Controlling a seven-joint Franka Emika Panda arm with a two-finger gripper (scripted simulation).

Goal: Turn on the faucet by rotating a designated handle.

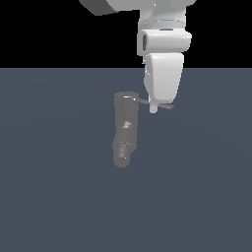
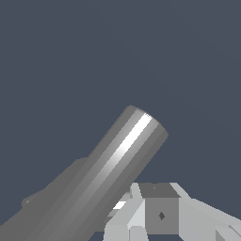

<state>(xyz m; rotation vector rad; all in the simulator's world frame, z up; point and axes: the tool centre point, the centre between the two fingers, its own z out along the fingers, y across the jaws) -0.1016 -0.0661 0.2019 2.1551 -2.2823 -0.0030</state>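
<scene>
One arm above one gray faucet

One faucet (image 1: 124, 129) stands near the middle of the dark blue-gray floor (image 1: 49, 197) in the exterior view. Its body is thick, dull gray and a little bent, with a flat round top and a rounded spout end that points toward the lower part of the picture. From the top of the faucet a thin straight handle (image 1: 156, 104) goes out sideways, toward the exterior view's right.

Further to the right, the white robot arm (image 1: 165, 42) comes down from the top edge. Its gripper (image 1: 154, 109) hangs at the handle, about halfway along the rod. The pale fingertips cross the rod in this view, so they seem to touch it, but I cannot tell if they really pinch it. Whether the fingers are spread or pressed together I also cannot tell, because they look like one pale piece.

In the wrist view the faucet (image 2: 108, 179) fills the lower part as a big shiny cylinder, lying diagonally. Beside it are gray and white blocks of the gripper (image 2: 160, 214), very close to the cylinder. The handle is not clear there.
</scene>
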